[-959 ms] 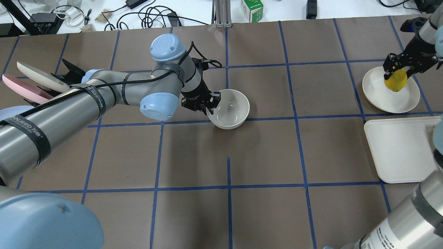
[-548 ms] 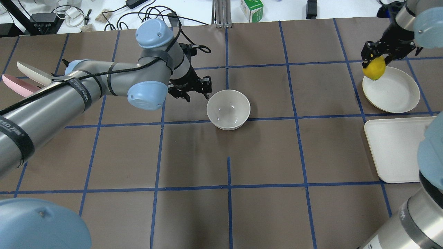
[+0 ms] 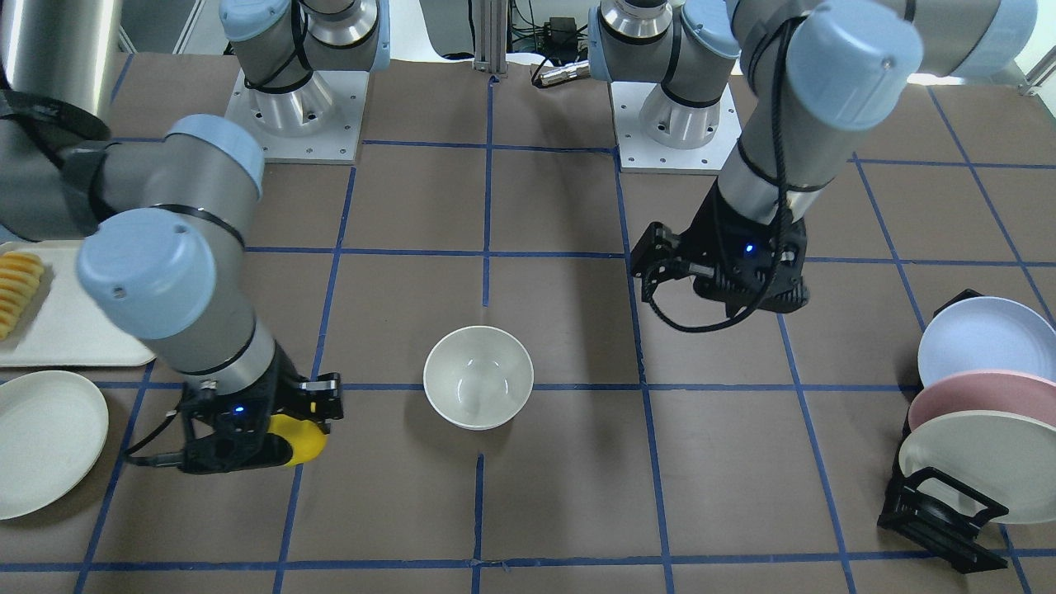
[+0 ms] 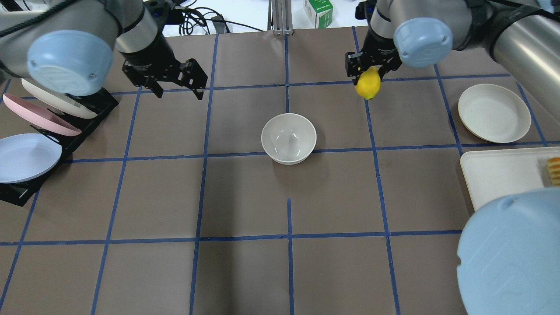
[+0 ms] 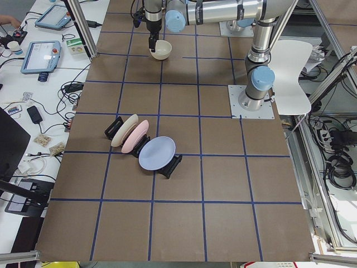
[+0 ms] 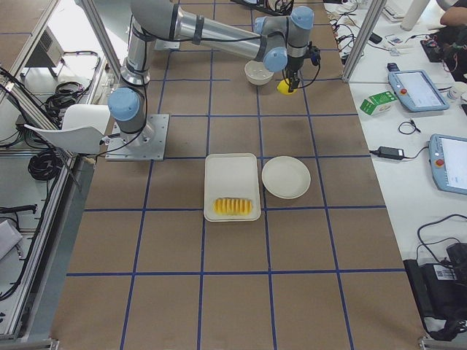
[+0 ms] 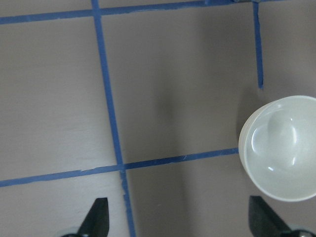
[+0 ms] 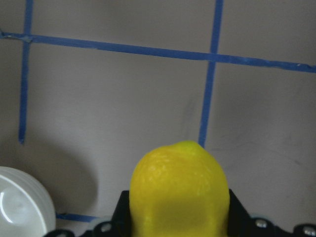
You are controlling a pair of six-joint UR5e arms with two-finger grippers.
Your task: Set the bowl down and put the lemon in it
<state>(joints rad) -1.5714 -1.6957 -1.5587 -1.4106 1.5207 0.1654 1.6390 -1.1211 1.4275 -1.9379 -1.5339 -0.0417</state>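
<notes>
The off-white bowl (image 4: 288,138) stands upright and empty at the table's middle; it also shows in the front view (image 3: 478,386), the left wrist view (image 7: 281,148) and the right wrist view (image 8: 19,207). My right gripper (image 4: 366,72) is shut on the yellow lemon (image 4: 368,84) and holds it in the air, to the right of and beyond the bowl. The lemon fills the lower right wrist view (image 8: 178,190) and shows in the front view (image 3: 299,439). My left gripper (image 4: 178,83) is open and empty, up in the air to the left of the bowl.
A flat cream plate (image 4: 494,113) and a white tray (image 4: 503,179) with a row of yellow-orange slices (image 4: 554,168) lie at the right. A black rack (image 4: 65,131) holding cream, pink and blue plates stands at the left edge.
My right gripper has carried the lemon left from over the cream plate toward the bowl. My left gripper has let go of the bowl and pulled back left and up.
</notes>
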